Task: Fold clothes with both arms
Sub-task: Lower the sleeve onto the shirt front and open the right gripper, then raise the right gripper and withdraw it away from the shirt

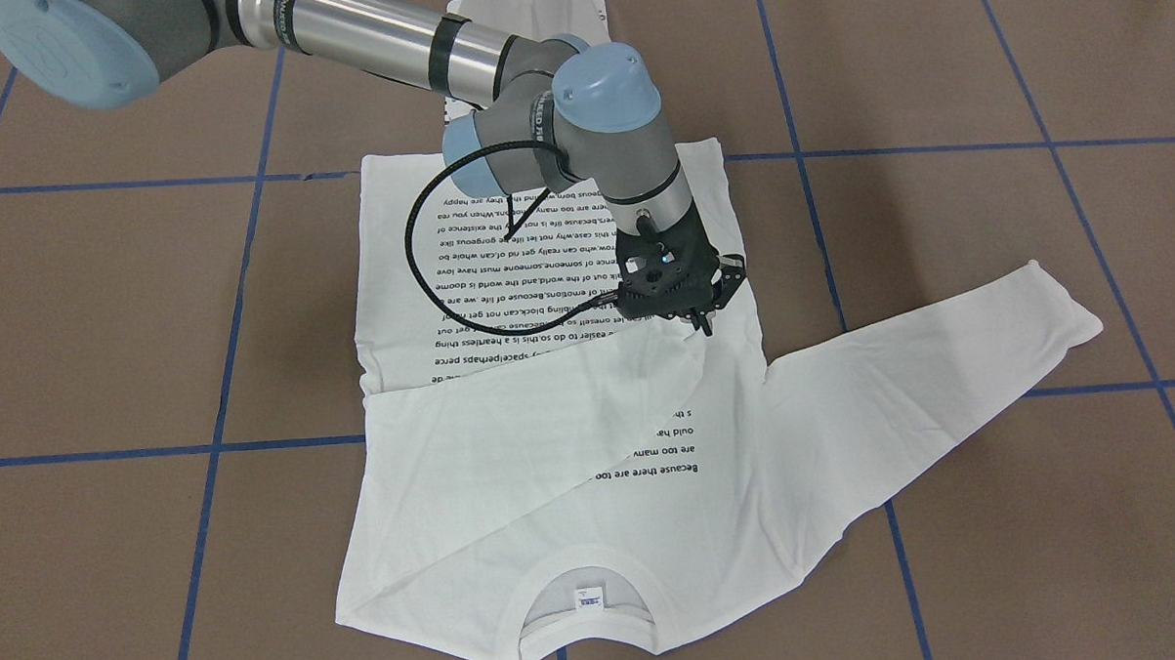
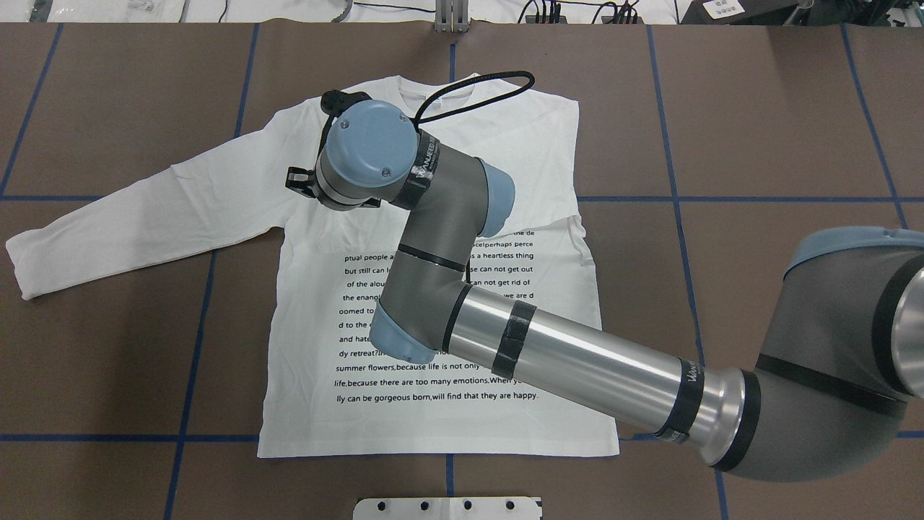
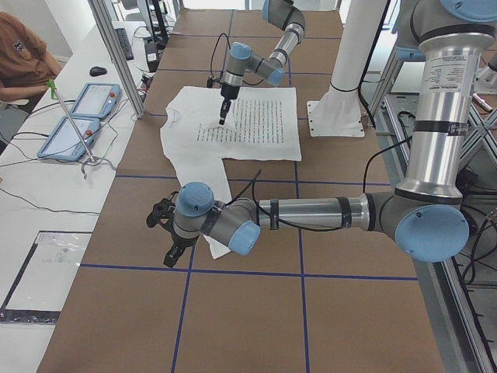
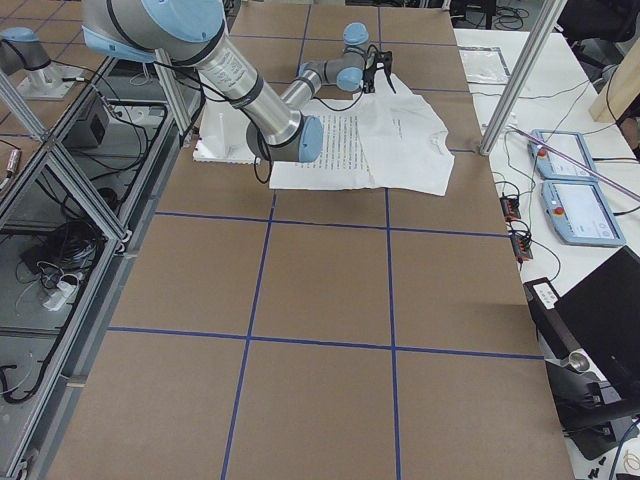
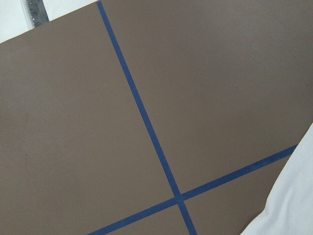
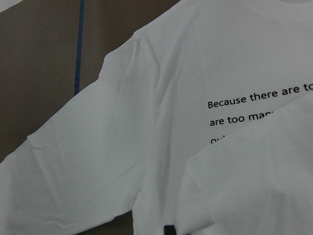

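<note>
Overhead exterior view: a white shirt [image 2: 433, 419] is lying flat on the desk [image 2: 108, 361], one sleeve [image 1: 513, 440] folded across its print. Right gripper [image 1: 702, 323] is touching that sleeve, fingers drawn together. Left gripper [image 3: 168, 259] is hovering by the other cuff [image 2: 22, 271]; I cannot tell its opening.

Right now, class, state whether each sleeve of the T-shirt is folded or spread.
The folded sleeve lies over the printed text; the other sleeve lies spread out.

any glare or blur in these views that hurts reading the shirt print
Overhead exterior: a bright glare streak on the right arm along its silver tube; the T-shirt print is sharp where unhidden. Right wrist-mounted: print legible, light flat. Left wrist-mounted: evenly lit table and blue tape, no glare.
</note>
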Tool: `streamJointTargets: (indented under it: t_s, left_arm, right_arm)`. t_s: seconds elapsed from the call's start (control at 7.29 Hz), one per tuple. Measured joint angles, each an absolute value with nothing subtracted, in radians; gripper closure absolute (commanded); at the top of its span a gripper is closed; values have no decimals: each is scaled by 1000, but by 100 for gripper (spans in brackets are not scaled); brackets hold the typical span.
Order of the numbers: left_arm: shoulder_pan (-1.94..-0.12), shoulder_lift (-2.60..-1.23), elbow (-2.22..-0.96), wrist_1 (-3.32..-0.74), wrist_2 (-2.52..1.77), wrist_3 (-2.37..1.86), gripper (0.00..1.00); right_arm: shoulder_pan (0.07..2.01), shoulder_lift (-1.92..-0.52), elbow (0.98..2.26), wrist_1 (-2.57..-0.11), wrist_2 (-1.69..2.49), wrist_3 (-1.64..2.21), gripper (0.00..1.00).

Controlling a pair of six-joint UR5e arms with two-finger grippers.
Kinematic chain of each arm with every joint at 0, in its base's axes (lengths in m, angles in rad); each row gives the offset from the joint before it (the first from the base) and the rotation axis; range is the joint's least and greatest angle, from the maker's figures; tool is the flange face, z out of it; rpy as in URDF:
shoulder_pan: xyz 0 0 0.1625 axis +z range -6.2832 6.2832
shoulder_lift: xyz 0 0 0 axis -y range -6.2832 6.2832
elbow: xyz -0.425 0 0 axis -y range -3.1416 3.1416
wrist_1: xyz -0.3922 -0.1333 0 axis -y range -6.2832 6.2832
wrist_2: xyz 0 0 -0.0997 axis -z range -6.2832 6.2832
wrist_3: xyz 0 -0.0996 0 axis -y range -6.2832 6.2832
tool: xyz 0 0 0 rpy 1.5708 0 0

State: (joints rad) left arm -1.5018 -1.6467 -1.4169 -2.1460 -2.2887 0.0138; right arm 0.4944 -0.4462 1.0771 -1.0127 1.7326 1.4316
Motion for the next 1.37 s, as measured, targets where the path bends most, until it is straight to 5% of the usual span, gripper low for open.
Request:
streamJointTargets:
  t_s: [0.14,0.82,1.37]
  left_arm:
    - [-1502,-1660,-1403,-2149,-2289,14,0]
    - [-1477,-1700,-1375,-2153,-2282,-27,0]
    - [-1301,-1662,-1380,-2324,-2275,-497,0]
  right_arm:
    - [479,-438,1060,-1003,1717,1431,4]
    - [450,-413,1040,-1002,1668,1441,1]
    - [616,-511,1225,-1324,1868,1365,0]
